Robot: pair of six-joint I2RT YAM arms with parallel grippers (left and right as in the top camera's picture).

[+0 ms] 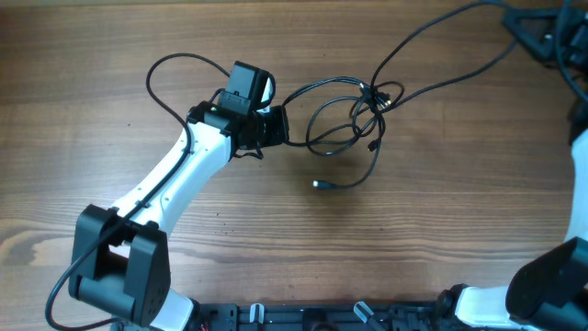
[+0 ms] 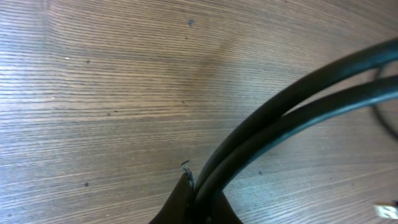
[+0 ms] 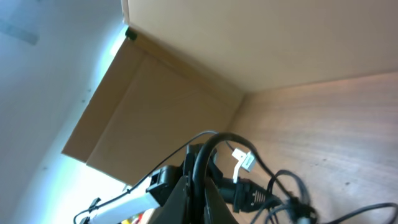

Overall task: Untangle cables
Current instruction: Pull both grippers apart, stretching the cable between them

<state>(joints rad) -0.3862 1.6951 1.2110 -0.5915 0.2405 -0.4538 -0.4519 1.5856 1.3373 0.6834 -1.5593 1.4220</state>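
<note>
thin black cables (image 1: 354, 115), loosely knotted loops, pale plug tip (image 1: 318, 185)

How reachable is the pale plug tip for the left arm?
Probably yes: the pale plug tip hangs over the table near the left hand, nothing between. But that hand is shut on the cables, so it must let go first.

Bright even light on the table (image 1: 276, 248); faint shadows; close cables (image 2: 267, 124) out of focus; bluish right-wrist glare
</note>
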